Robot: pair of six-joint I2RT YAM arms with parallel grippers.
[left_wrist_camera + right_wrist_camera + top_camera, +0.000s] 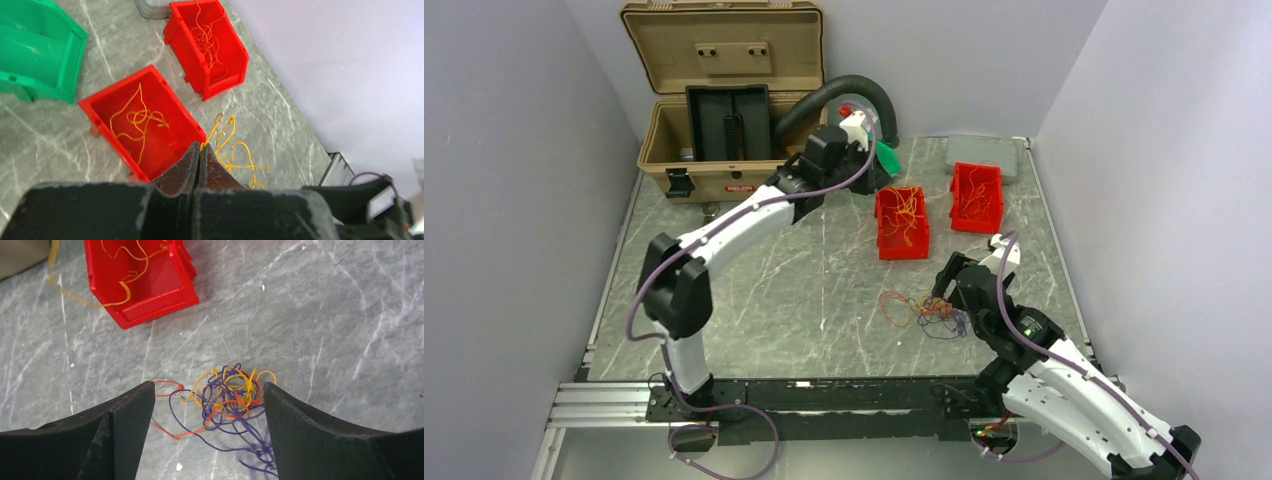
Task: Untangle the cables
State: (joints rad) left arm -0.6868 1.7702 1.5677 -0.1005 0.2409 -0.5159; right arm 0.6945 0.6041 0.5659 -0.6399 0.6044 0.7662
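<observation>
A tangle of thin orange, yellow and dark purple-blue cables lies on the marble table in front of the right arm. In the right wrist view the tangle sits on the table below and between the fingers of my right gripper, which is wide open and empty. In the top view my right gripper is just right of the tangle. My left gripper is shut on one yellow cable, which dangles in loops above the table beside the nearer red bin. My left gripper is raised at the back.
Two red bins hold loose yellow and orange wires. A green bin stands by the left gripper. A tan tool case, a black corrugated hose and a grey lid are at the back.
</observation>
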